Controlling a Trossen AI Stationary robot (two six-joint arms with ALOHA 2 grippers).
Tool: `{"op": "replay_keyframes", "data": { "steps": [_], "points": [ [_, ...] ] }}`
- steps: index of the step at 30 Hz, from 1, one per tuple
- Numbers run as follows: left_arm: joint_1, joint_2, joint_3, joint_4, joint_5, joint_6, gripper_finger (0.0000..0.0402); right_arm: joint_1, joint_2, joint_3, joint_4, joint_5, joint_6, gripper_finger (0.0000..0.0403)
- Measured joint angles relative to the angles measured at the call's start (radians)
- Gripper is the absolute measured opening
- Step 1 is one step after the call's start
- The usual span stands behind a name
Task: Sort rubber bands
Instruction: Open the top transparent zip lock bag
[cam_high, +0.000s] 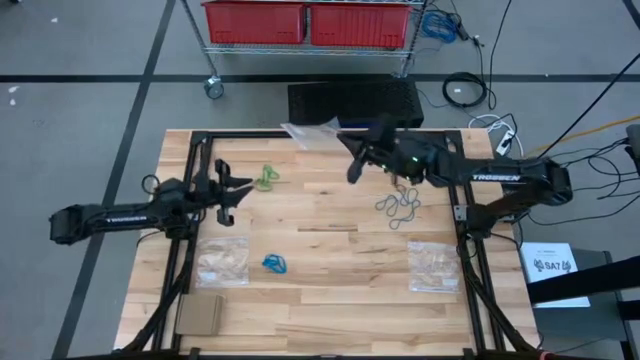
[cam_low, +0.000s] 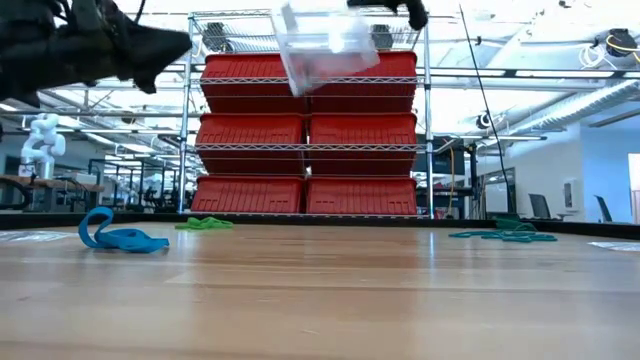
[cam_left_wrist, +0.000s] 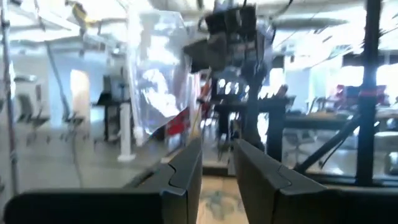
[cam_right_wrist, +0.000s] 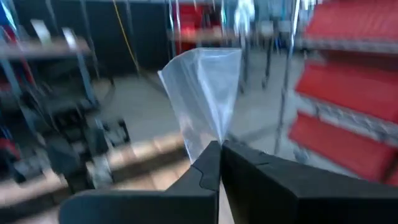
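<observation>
Wooden table (cam_high: 330, 290) is strewn with rubber bands (cam_high: 398, 205): green at eleven o'clock, grey at two, blue at seven. A clear bag (cam_right_wrist: 205, 99) is pinched aloft by the right gripper (cam_right_wrist: 221, 152); left gripper (cam_left_wrist: 217, 155) is held slightly parted, empty.

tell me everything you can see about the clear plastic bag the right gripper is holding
The clear plastic bag is thin, glossy and see-through, creased, and looks empty. The right gripper is shut on one corner, so the bag fans out beyond the fingertips. It is held in the air above the table's far edge; from the low view it hangs high in front of the red bins. Nothing but the gripper touches it.
</observation>
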Motion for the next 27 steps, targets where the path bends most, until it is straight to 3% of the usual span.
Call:
{"op": "replay_keyframes", "data": {
  "steps": [5, 12, 17, 27],
  "points": [
    [0.0, 0.136, 0.0, 0.227, 0.056, -0.026, 0.006, 0.05, -0.042, -0.13, 0.312, 0.002, -0.037, 0.0],
    [0.0, 0.363, 0.039, 0.499, 0.014, -0.027, 0.0052, 0.104, -0.034, -0.166, 0.499, 0.002, -0.069, 0.0],
    [-0.022, 0.536, 0.179, 0.514, 0.036, 0.008, 0.0059, 0.129, -0.019, -0.166, 0.638, -0.001, -0.113, 0.0],
    [-0.084, 0.883, 0.411, 0.508, 0.027, 0.169, 0.0134, 0.13, -0.018, -0.165, 0.73, -0.002, -0.11, 0.0]
  ]
}}
